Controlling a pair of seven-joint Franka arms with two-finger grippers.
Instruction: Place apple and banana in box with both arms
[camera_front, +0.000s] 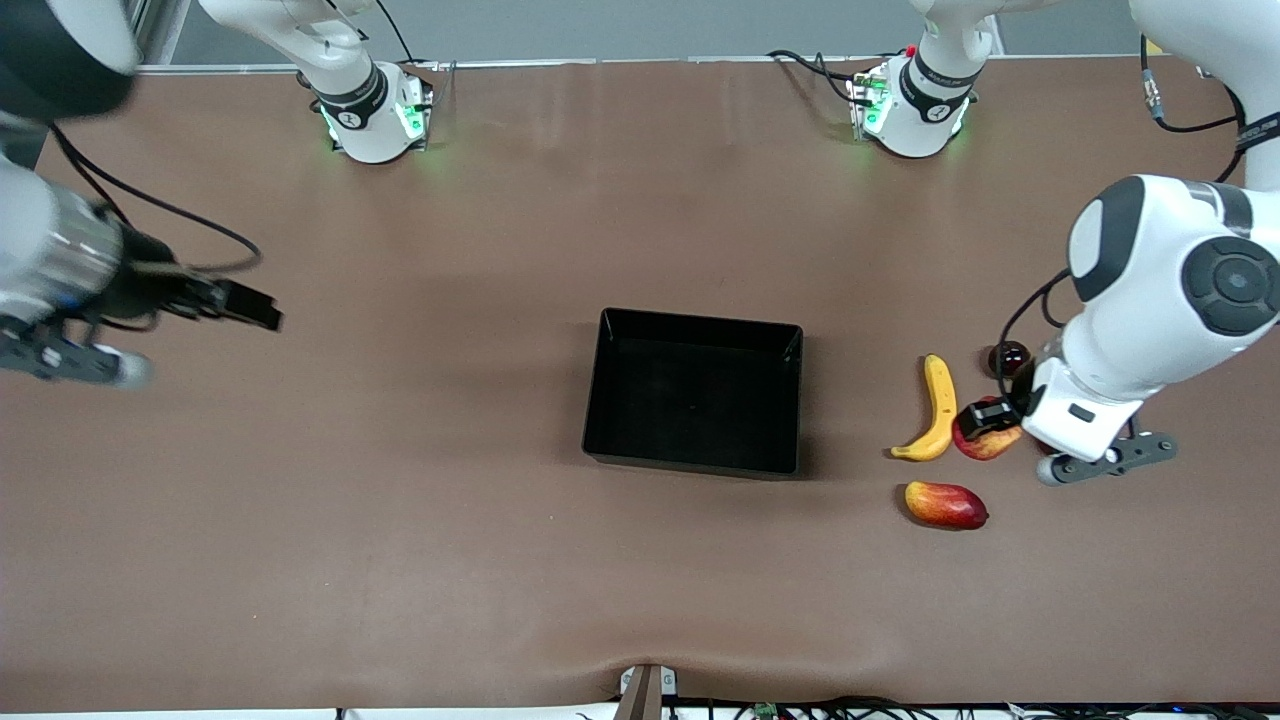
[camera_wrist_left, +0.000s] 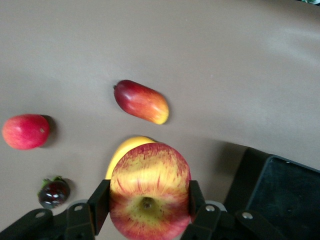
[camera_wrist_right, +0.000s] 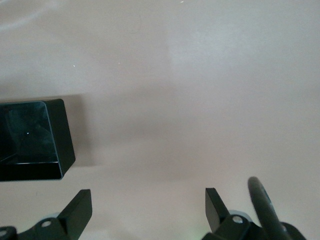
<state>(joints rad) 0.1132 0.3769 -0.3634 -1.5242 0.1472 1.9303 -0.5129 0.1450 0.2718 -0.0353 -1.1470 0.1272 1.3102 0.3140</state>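
The apple (camera_wrist_left: 149, 190), red with yellow streaks, sits stem end up between the fingers of my left gripper (camera_wrist_left: 148, 194), which is shut on it. In the front view the apple (camera_front: 985, 440) and left gripper (camera_front: 988, 420) are close beside the yellow banana (camera_front: 938, 405), toward the left arm's end of the table. Part of the banana (camera_wrist_left: 126, 149) shows under the apple. The black box (camera_front: 700, 322) stands mid-table with nothing in it. My right gripper (camera_wrist_right: 148, 197) hangs open with nothing between its fingers, over bare table off the right arm's end of the box (camera_wrist_right: 60, 135); the front view shows it (camera_front: 250, 305) there too.
A red-yellow mango (camera_front: 945, 504) lies nearer to the front camera than the banana. A small dark berry-like fruit (camera_front: 1008, 357) with green leaves lies farther from it. A pinkish-red round fruit (camera_wrist_left: 25, 131) rests near the berry (camera_wrist_left: 54, 192). Brown table surrounds the box.
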